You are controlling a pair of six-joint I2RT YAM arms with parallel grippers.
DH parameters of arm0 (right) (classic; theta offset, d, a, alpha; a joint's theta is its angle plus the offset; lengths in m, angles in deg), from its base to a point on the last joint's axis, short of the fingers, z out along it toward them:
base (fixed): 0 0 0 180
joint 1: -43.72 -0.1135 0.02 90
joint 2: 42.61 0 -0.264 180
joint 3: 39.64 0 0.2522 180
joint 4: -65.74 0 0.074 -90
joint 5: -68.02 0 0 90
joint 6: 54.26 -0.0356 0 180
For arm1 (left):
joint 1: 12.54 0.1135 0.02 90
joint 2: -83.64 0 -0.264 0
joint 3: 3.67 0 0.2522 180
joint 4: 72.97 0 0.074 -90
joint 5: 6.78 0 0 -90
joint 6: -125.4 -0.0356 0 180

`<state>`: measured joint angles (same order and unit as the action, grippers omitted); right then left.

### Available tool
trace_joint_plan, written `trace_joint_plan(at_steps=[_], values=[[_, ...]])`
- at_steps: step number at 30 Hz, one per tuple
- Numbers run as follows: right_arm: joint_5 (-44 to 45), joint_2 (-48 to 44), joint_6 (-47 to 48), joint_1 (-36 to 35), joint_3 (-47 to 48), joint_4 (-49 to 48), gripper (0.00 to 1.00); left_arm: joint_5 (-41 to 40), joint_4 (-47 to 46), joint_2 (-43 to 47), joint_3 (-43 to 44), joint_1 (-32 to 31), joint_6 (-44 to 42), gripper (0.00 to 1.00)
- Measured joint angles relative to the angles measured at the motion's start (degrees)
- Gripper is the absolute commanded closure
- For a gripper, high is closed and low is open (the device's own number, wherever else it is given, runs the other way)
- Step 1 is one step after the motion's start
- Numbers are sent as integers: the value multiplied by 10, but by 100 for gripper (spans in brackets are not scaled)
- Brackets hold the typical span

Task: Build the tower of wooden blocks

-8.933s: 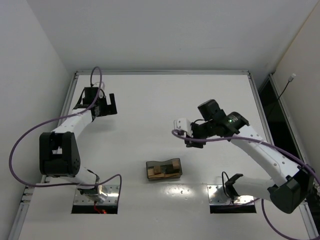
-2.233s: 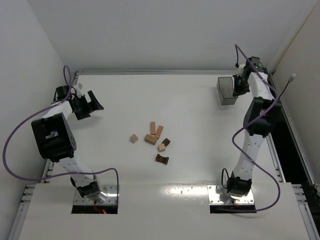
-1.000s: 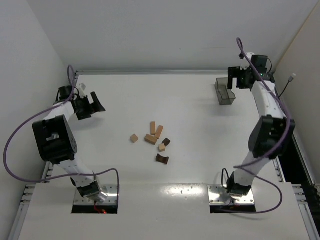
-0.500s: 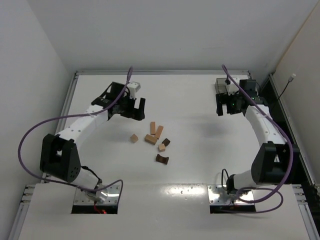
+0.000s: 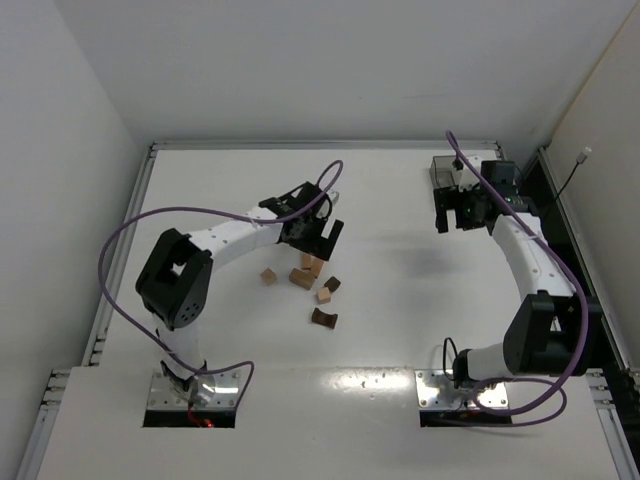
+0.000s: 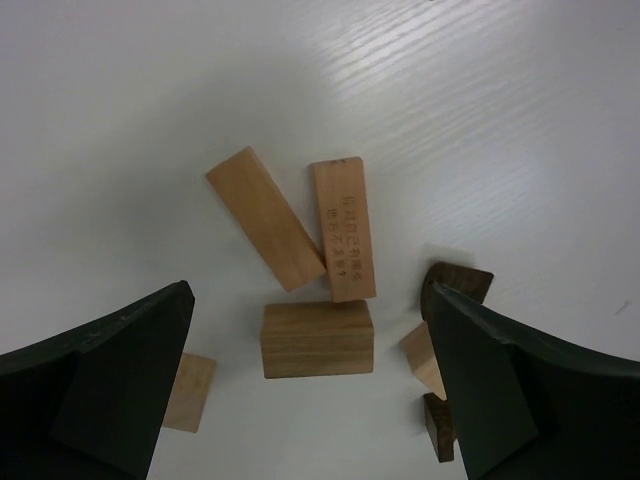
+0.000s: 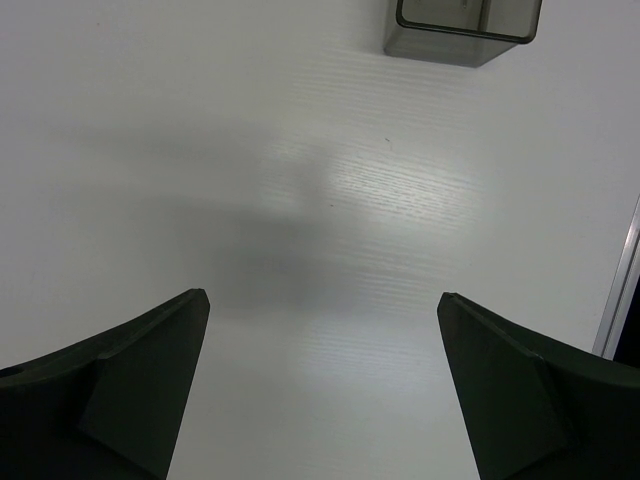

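Observation:
No wood block tower shows; the wooden blocks [image 5: 305, 278] lie loose and flat in the middle of the table. In the left wrist view two tan bars [image 6: 265, 218] [image 6: 343, 228] lie side by side above a thick tan block [image 6: 317, 339]. A tan cube [image 6: 190, 392] lies to the left, and a dark block [image 6: 457, 282] and a second tan cube [image 6: 425, 357] to the right. A dark arch piece [image 5: 323, 318] lies nearest the arm bases. My left gripper [image 5: 318, 243] [image 6: 308, 292] hovers open over the pile, holding nothing. My right gripper [image 5: 455, 218] [image 7: 322, 295] is open over bare table.
A clear grey plastic bin [image 5: 445, 170] [image 7: 465, 30] stands at the back right, just beyond my right gripper. A raised rail [image 5: 320, 145] borders the table [image 5: 400, 300] at the back and sides. The left arm's purple cable [image 5: 130, 240] loops over the left side.
My left arm has swung from the far left edge to above the blocks. My right arm left the bin at the back right and drew back a little. The blocks have come out of the bin onto the table.

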<state>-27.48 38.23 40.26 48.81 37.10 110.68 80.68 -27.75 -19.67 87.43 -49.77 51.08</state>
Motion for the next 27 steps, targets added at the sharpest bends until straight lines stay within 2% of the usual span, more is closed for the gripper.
trace_joint_plan(at_steps=[8, 20, 27], values=[[6, 0, 0, 2, -6, 4, 4, -78, 2, -36, 2, -7, 52, 0], [13, 0, 0, 2, -6, 7, 4, -58, 7, -66, 2, -52, 73, 0], [15, 0, 0, 2, -6, 7, 4, -66, 7, -103, 15, -56, 73, 0]])
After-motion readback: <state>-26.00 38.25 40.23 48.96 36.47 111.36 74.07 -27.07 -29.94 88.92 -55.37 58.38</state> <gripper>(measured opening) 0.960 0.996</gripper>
